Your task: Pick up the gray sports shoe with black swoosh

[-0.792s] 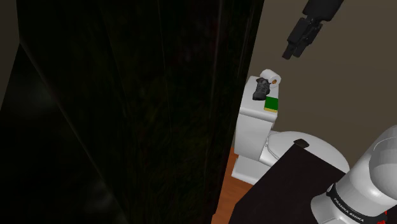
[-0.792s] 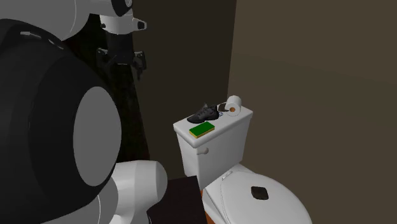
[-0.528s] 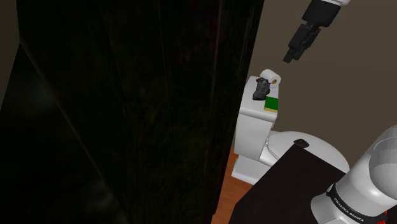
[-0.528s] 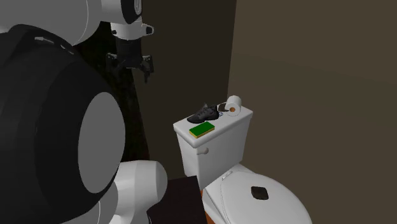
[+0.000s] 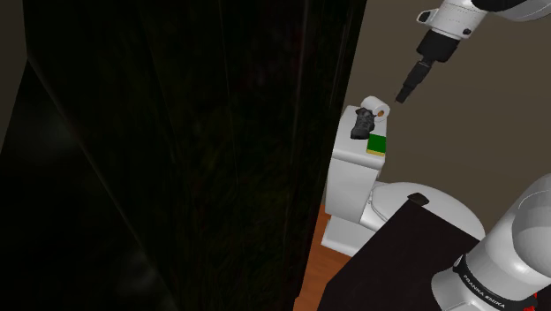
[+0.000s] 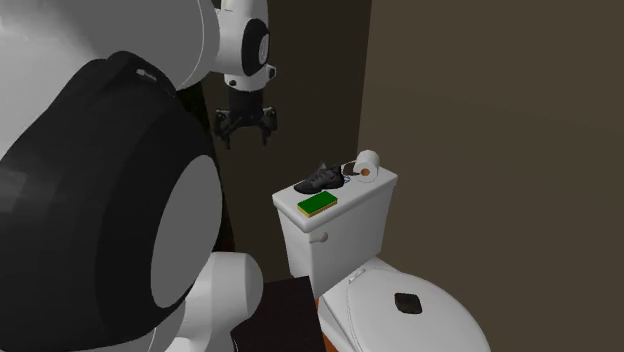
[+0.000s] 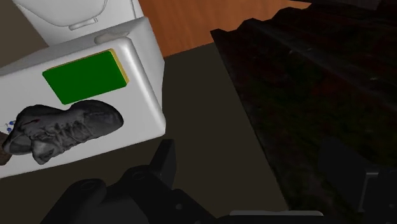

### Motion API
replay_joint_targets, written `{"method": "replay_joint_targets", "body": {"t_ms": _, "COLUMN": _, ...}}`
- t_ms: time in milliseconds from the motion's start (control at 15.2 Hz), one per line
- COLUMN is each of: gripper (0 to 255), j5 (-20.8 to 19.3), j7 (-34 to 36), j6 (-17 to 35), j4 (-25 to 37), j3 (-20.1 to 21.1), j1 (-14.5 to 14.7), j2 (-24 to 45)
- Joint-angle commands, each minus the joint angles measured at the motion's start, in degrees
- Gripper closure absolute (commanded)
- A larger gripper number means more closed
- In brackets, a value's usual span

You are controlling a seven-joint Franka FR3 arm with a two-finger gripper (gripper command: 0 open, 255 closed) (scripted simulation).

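In the shoulder view, the white toilet lid (image 5: pixel 393 193) is seen nearest, with the white tank (image 5: pixel 349 172) behind it. On the tank top a green sponge (image 5: pixel 378 144) is laid nearest. The dark grey shoe (image 5: pixel 360 124) is set just beside it at its eleven o'clock, and a toilet roll (image 5: pixel 378 108) is found at the shoe's one o'clock. The black gripper (image 5: pixel 404 93) is held in the air at the shoe's two o'clock, apart from it, with its fingers spread wide and nothing gripped.

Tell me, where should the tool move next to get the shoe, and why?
Probably slide the tool sideways over the dark gray shoe before lowering: its open fingers hang above and beside the toilet tank, and the shoe lies off to one side, not between them.
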Motion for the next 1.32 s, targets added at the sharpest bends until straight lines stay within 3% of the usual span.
{"method": "replay_joint_targets", "body": {"t_ms": 0, "gripper": 0, "j5": -1.02, "j7": -4.52, "j6": 3.22, "j4": -0.29, "j3": -2.90, "j1": 0.33, "j2": 2.33}}
{"method": "replay_joint_targets", "body": {"t_ms": 396, "gripper": 0, "j5": -1.81, "j7": -17.76, "j6": 11.80, "j4": 1.02, "j3": -11.81, "j1": 2.45, "j2": 10.66}}
{"method": "replay_joint_targets", "body": {"t_ms": 726, "gripper": 0, "j5": 1.49, "j7": -30.30, "j6": 18.05, "j4": 4.97, "j3": -20.08, "j1": 6.23, "j2": 20.11}}
{"method": "replay_joint_targets", "body": {"t_ms": 990, "gripper": 0, "j5": 8.54, "j7": -42.46, "j6": 21.53, "j4": 10.03, "j3": -27.21, "j1": 10.34, "j2": 29.65}}
{"method": "replay_joint_targets", "body": {"t_ms": 1254, "gripper": 0, "j5": 21.19, "j7": -57.37, "j6": 22.06, "j4": 17.07, "j3": -32.94, "j1": 12.82, "j2": 42.02}}
